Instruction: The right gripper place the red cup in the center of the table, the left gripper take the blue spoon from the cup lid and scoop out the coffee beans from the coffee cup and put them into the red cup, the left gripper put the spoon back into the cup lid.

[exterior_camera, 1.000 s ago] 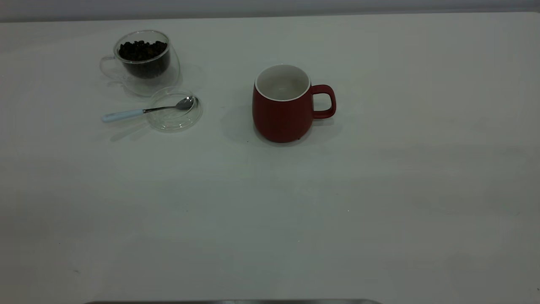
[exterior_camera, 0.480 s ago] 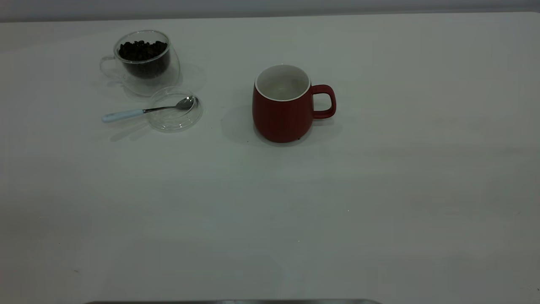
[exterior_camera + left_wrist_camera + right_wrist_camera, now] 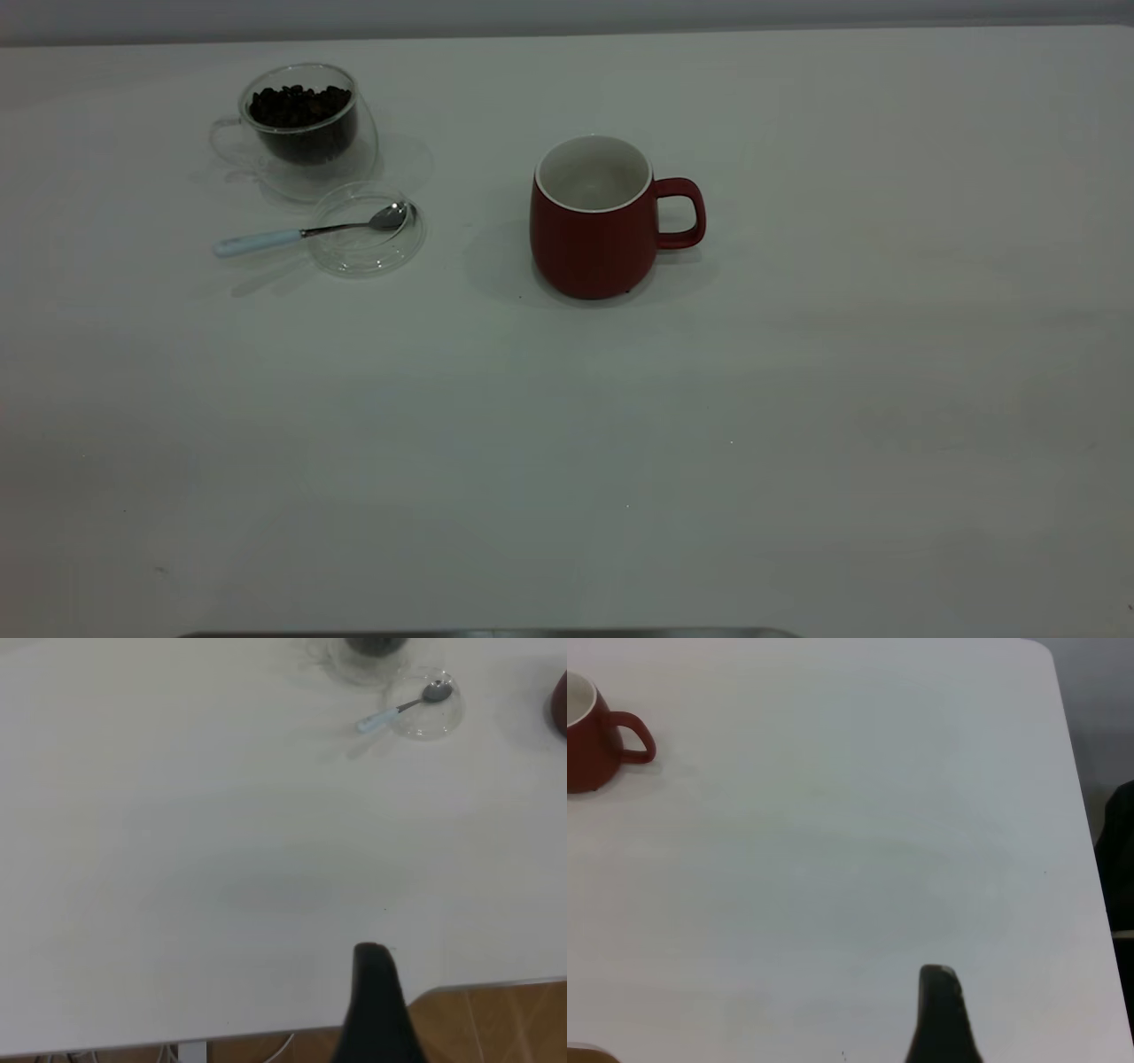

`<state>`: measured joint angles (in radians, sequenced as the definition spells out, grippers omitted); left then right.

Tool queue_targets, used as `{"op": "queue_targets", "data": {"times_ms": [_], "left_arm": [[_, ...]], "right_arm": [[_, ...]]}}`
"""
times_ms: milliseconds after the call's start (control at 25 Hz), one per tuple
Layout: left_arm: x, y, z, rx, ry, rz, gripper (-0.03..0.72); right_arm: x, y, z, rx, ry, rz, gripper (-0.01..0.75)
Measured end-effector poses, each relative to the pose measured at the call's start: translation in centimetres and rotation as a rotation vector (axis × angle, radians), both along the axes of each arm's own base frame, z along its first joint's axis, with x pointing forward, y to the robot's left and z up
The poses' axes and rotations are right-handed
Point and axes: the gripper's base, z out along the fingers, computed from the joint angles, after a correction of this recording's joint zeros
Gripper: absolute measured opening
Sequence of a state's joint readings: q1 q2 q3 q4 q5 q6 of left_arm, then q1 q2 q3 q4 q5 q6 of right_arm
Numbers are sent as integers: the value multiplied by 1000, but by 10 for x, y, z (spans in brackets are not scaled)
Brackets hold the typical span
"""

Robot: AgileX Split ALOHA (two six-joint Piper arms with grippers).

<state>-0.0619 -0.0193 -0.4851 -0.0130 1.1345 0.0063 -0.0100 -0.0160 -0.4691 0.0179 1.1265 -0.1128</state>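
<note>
The red cup [image 3: 594, 230] stands upright near the middle of the table [image 3: 620, 443], handle to the right, white inside empty. At the far left stands the coffee cup [image 3: 306, 146], with coffee beans [image 3: 299, 105] in it. Just in front of it lies the cup lid [image 3: 368, 252], and the blue spoon [image 3: 266, 239] rests with its bowl in the lid and its handle out to the left. My left gripper [image 3: 372, 950] hangs open over the table's near edge, far from the spoon [image 3: 399, 713]. My right gripper [image 3: 937, 970] is open too, well away from the red cup [image 3: 589, 744].
Neither arm shows in the exterior view. A wooden floor [image 3: 496, 1028] shows beyond the table's edge in the left wrist view. A dark shape [image 3: 1118, 850] stands past the table's side edge in the right wrist view.
</note>
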Motion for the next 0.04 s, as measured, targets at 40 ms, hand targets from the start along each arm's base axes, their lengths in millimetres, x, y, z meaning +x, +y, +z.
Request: {"op": "queue_targets", "data": {"times_ms": [40], "left_arm": [[0,0,0,0,0,0,595]], "right_arm": [[0,0,0,0,0,0,568]]}}
